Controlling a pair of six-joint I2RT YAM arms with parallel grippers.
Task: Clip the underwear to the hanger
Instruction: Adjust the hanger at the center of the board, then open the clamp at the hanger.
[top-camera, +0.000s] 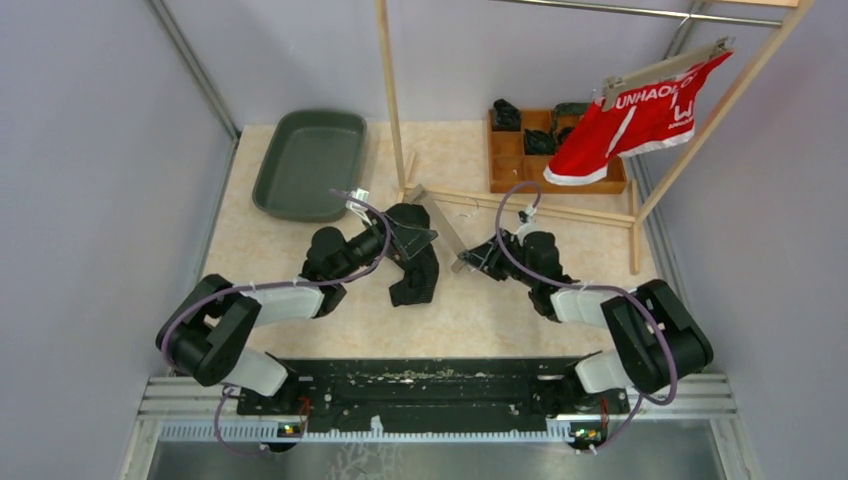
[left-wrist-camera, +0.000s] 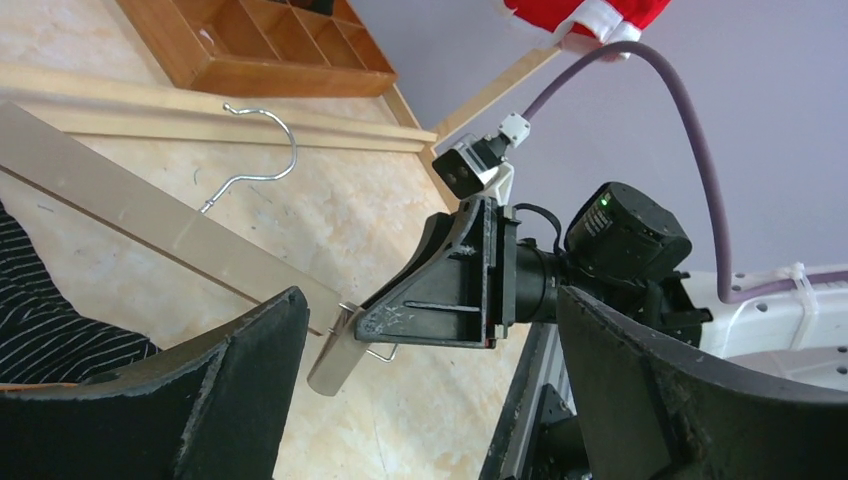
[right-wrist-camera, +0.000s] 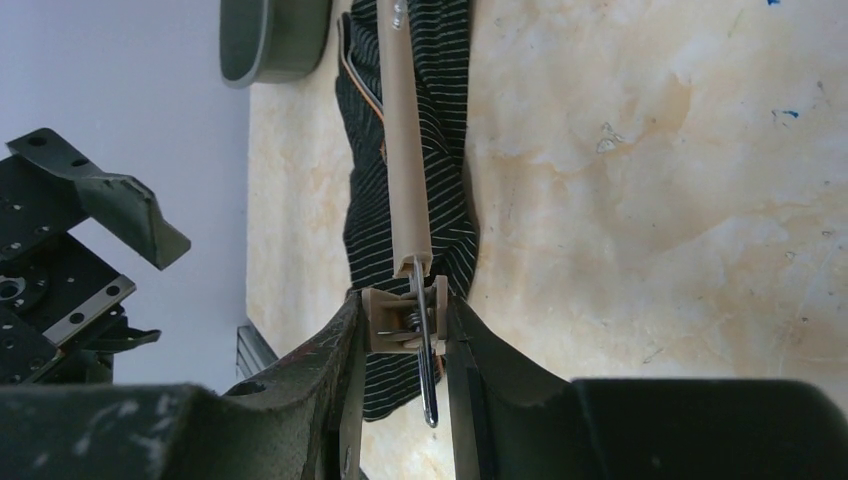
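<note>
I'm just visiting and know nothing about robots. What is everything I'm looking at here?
tray: one, dark green, far left of table
wooden box: one, brown, far right of table
folded cloths: a few, dark, in the box
wooden rack: one, pale, standing at the back
red garment: one, red with white lettering, hanging high on the right
underwear: one, black with thin stripes, mid-table
hanger: one, beige with metal hook, beside the underwear
left arm: one, black and white, jaws open by the underwear
right arm: one, black and white, jaws shut on the hanger's end clip
</note>
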